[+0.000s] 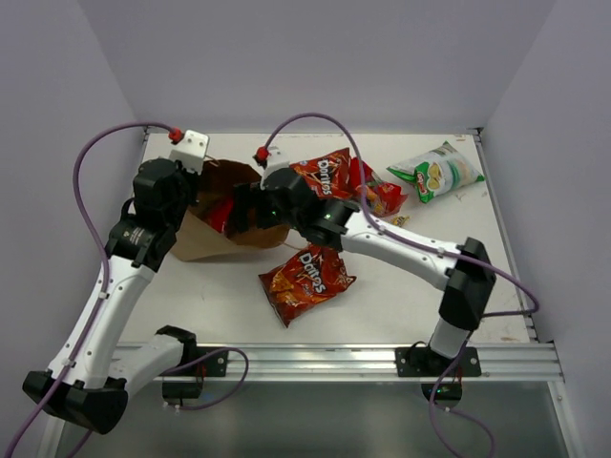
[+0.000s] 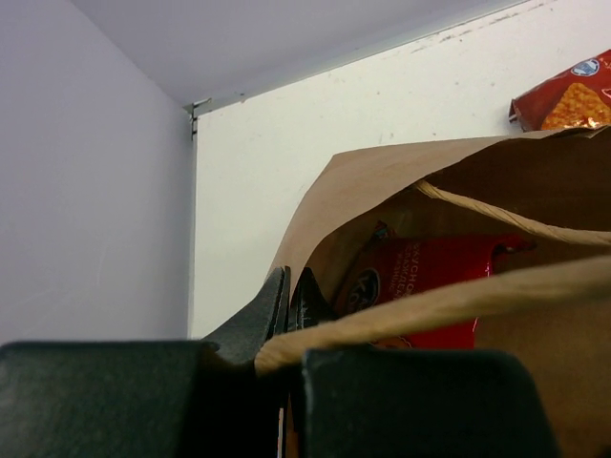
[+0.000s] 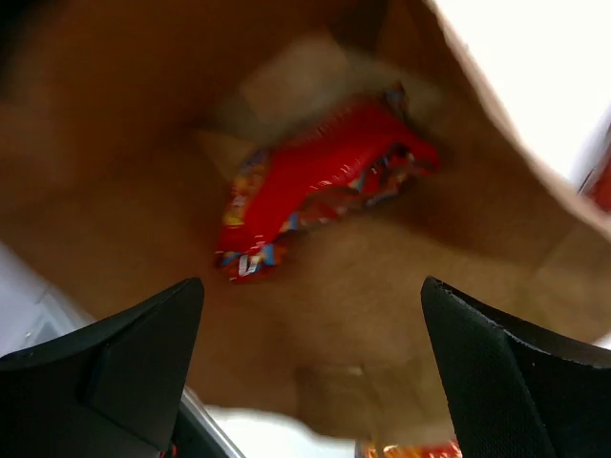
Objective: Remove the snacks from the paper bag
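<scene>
The brown paper bag (image 1: pixel 205 239) stands upright at the table's left, mouth facing up. My left gripper (image 1: pixel 194 184) is shut on the bag's upper rim (image 2: pixel 315 205); its fingertips (image 2: pixel 280 301) pinch the paper, and a twisted handle (image 2: pixel 449 301) crosses in front. My right gripper (image 1: pixel 241 212) is open at the bag's mouth, jaws wide apart (image 3: pixel 310 315) and empty. A red packet (image 3: pixel 305 186) lies deep inside the bag, ahead of the right fingers. The left wrist view shows a red cookie bag (image 2: pixel 430 281) inside. Two Doritos bags (image 1: pixel 325 174) (image 1: pixel 306 278) lie outside.
A green-white chip bag (image 1: pixel 437 174) lies at the back right. A small red bag (image 1: pixel 382 197) sits beside the upper Doritos bag, with a tiny packet (image 1: pixel 400 220) near it. Walls enclose the table on the left, back and right.
</scene>
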